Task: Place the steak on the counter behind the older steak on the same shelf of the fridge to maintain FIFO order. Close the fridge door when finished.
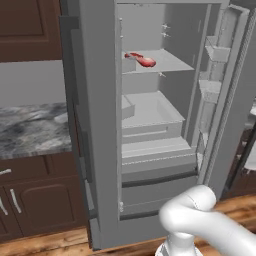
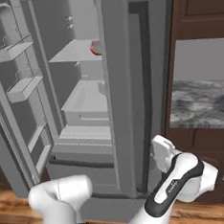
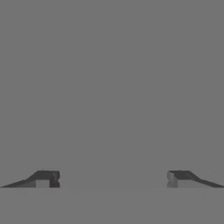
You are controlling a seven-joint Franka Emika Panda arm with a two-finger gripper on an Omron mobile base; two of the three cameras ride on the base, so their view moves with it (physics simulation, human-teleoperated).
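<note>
The fridge has both its doors swung open. On the shelf at the top of the interior lies red meat, also seen as red meat half hidden by the open right door. At this size I cannot tell the steak from the older steak. The counter shows bare marbled stone. My gripper hangs low, close beside the open right door. In the hand view my gripper is open against a flat grey surface, with nothing between its fingertips.
Door bins line the open doors' insides. A crisper drawer sits below the shelf, and two bottom drawers are shut. Dark brown cabinets stand under the counter. The floor is wood.
</note>
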